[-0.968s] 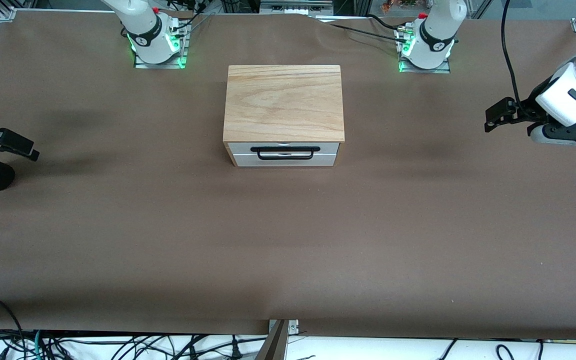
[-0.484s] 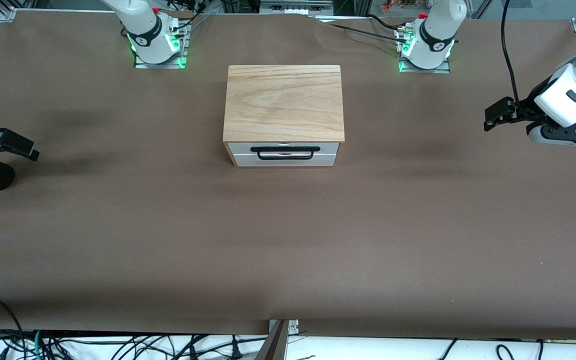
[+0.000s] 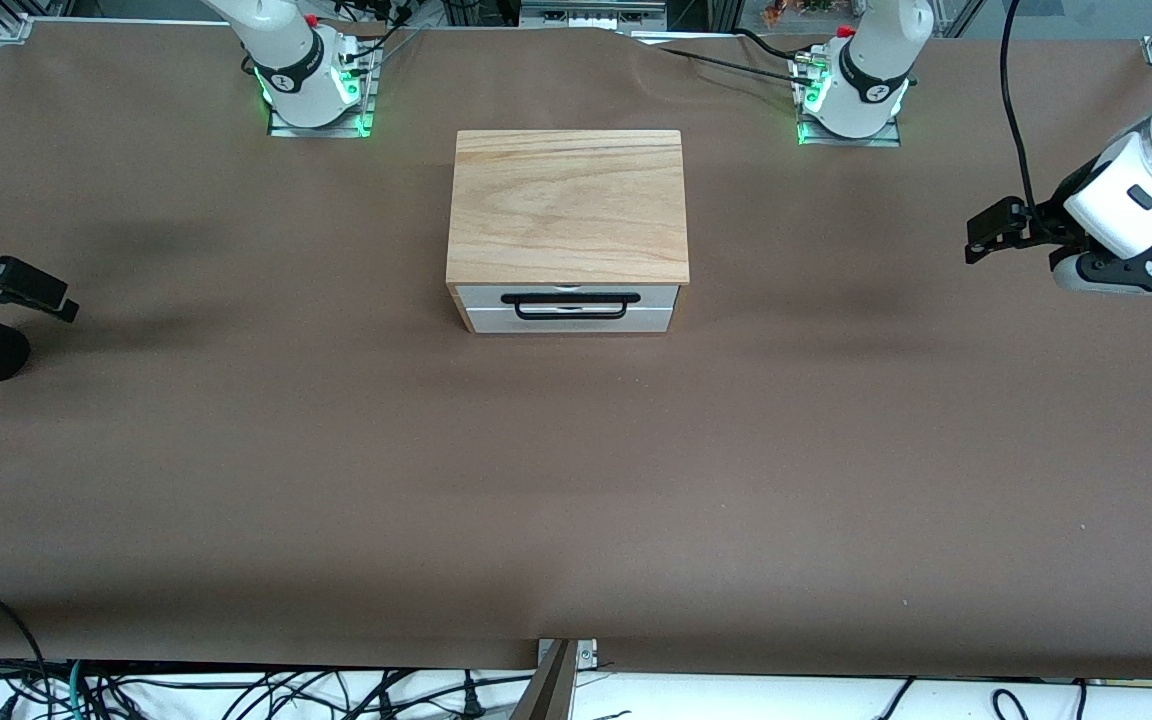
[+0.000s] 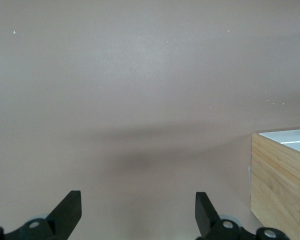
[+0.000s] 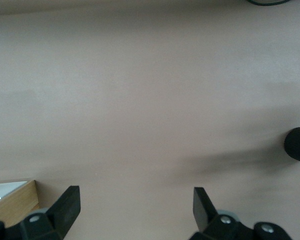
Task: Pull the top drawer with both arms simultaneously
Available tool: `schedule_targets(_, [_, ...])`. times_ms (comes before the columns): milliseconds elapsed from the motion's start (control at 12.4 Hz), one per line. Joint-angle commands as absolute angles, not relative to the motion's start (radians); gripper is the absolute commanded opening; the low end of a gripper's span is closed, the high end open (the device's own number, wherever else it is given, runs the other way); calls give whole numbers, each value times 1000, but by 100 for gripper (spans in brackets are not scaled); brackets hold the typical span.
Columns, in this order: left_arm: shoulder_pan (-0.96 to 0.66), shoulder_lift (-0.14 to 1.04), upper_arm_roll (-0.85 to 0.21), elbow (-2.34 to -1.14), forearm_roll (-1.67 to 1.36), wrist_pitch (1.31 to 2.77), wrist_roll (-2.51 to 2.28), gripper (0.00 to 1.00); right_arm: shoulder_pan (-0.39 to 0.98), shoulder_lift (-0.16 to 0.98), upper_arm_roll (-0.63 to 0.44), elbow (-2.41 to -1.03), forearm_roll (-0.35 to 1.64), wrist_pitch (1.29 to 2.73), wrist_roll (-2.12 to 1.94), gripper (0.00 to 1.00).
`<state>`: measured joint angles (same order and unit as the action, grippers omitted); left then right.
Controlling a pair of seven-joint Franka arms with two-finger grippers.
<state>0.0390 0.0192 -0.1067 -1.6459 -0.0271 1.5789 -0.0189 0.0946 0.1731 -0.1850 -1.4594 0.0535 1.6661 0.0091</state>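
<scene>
- the top drawer (image 3: 568, 307) sits shut in the cabinet (image 3: 568, 205) mid-worktop (image 3: 576, 480), its handle (image 3: 568, 304) facing the front camera.
- left tool (image 3: 998, 229) and right tool (image 3: 24, 287) hover at opposite ends, each spread wide, empty.
- step: approach; next, both must reach the handle together.

Left claw (image 3: 986, 237) and right claw (image 3: 46, 295) hover (fingers spread wide) at the table's ends.
</scene>
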Motion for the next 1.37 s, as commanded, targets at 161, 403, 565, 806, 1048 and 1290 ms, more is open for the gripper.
schedule_targets(161, [35,43,-110,-1611,-3,1552,-23,100,100,166,-178,-1462,41,1658,18,100])
schedule_targets(403, [35,43,-110,-1611,-2,1552,-23,100,100,166,-178,-1462,41,1658,18,100])
schedule_targets(565, [34,43,-110,-1611,-2,1552,-23,100,100,166,-179,-1462,43,1658,17,100])
schedule_targets(806, [34,46,-110,-1611,-49,1551,-21,100,100,166,-178,-1462,41,1658,17,100])
schedule_targets(1048, [40,84,-110,-1611,-199,1551,12,100,106,182,-178,-1463,41,1658,20,100])
schedule_targets(1290, [37,118,-110,-1611,-283,1551,104,100,117,245,-169,-1463,66,1658,20,100])
